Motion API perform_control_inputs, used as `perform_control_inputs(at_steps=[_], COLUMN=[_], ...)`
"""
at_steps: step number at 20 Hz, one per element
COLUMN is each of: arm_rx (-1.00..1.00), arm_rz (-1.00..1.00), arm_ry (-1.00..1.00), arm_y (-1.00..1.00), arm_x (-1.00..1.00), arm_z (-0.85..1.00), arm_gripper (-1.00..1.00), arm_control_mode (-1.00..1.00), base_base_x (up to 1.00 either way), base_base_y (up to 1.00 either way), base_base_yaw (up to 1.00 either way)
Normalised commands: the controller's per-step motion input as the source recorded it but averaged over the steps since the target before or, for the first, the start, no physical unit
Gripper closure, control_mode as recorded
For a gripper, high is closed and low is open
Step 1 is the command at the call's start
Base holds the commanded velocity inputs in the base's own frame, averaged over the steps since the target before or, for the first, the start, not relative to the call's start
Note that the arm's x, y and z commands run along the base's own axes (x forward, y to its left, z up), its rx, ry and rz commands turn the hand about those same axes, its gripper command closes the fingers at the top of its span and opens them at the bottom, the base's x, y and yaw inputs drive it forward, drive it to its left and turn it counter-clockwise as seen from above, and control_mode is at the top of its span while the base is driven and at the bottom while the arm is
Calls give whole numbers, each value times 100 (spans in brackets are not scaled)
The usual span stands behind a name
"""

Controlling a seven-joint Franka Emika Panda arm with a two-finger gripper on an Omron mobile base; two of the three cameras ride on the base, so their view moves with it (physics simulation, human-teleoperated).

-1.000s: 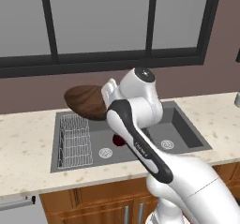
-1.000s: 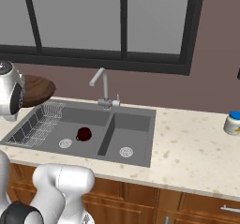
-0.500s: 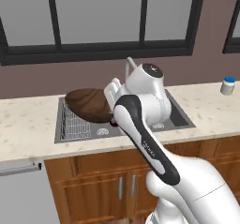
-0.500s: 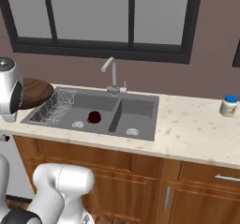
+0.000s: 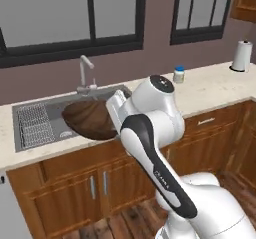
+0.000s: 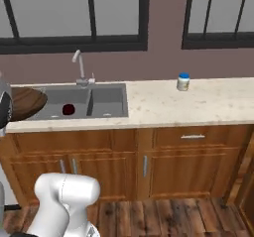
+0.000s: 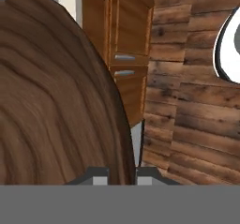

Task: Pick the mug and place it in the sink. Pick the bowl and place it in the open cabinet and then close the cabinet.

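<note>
We see the small dark maroon mug (image 6: 68, 109) in the dark grey double-basin sink (image 6: 106, 102), its left basin. The wide brown wood-grain bowl (image 5: 90, 120) hangs before the sink's front edge. A small blue-lidded jar (image 6: 183, 82) stands on the pale stone counter (image 6: 198, 102), right of the sink.

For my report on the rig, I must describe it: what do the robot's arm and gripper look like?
The arm is glossy white, built of thick rounded segments with dark grey bands at the joints. One joint has a round dark cap. The gripper has two small dark finger tips. No cables are visible, but small white lettering is.
</note>
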Motion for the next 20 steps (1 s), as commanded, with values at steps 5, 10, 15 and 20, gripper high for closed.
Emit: perform_control_inputs(at_steps=[5, 10, 15, 20], arm_rx=[0, 0, 0, 0], arm_rz=[0, 0, 0, 0], arm_ry=[0, 0, 0, 0], arm_y=[0, 0, 0, 0], arm_x=[0, 0, 0, 0], arm_z=[0, 0, 0, 0], arm_gripper=[100, 100, 100, 100], arm_control_mode=[100, 100, 100, 100], base_base_x=[0, 0, 0, 5], base_base_y=[0, 0, 0, 0], base_base_yaw=[-100, -100, -100, -96])
